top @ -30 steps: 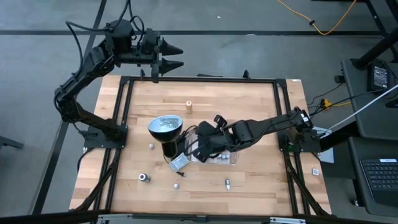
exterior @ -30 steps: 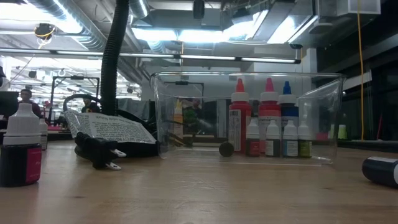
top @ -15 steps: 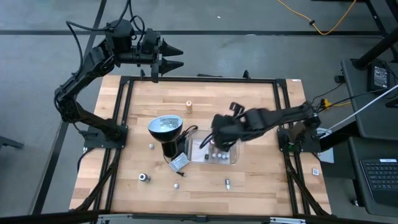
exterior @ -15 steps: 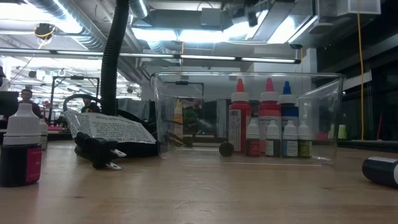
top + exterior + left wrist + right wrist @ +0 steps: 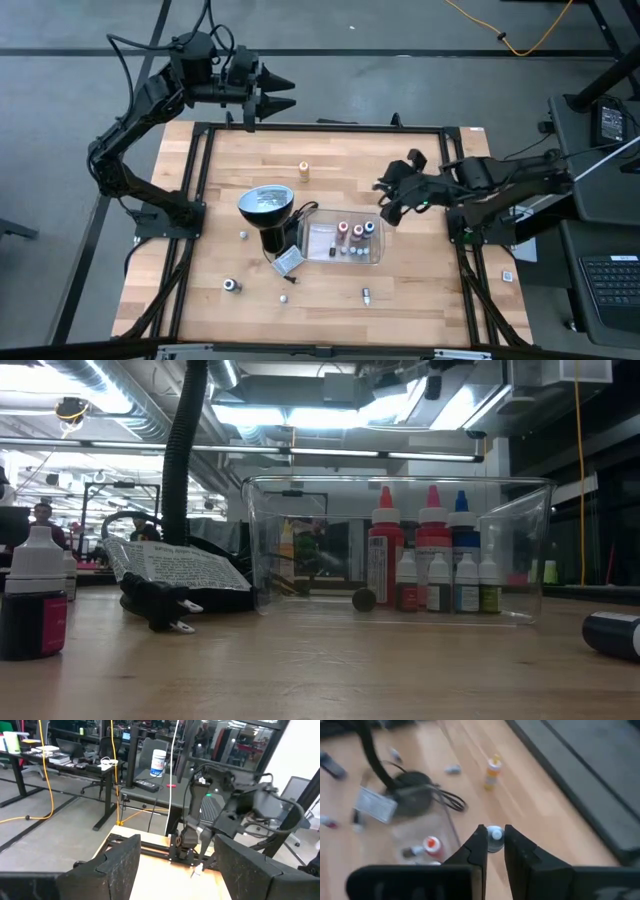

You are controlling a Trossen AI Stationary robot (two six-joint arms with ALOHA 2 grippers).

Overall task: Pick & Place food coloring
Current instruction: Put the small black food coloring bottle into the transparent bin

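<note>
The food coloring bottles are spread about. Several stand in the clear tray (image 5: 312,243), red (image 5: 385,550), red and blue-capped (image 5: 461,530) with small ones in front. An orange bottle (image 5: 303,171) stands on the far part of the table, also in the right wrist view (image 5: 492,771). Others lie on the near part (image 5: 231,285), (image 5: 366,294). My right gripper (image 5: 385,203) hangs above the tray's right end, closed on a small white-capped bottle, held between its fingertips. My left gripper (image 5: 282,92) waits open beyond the far left edge.
A black lamp with a round silvery head (image 5: 266,202) stands just left of the tray; its cord, plug (image 5: 160,608) and label (image 5: 288,261) lie by the tray's near left corner. A dark bottle (image 5: 35,600) stands close to the low camera. Black frame rails border the table.
My right gripper has risen from over the tray's left part and drawn back toward the table's right and far side, past the tray's right end. The bottles in the tray have stayed where they were.
</note>
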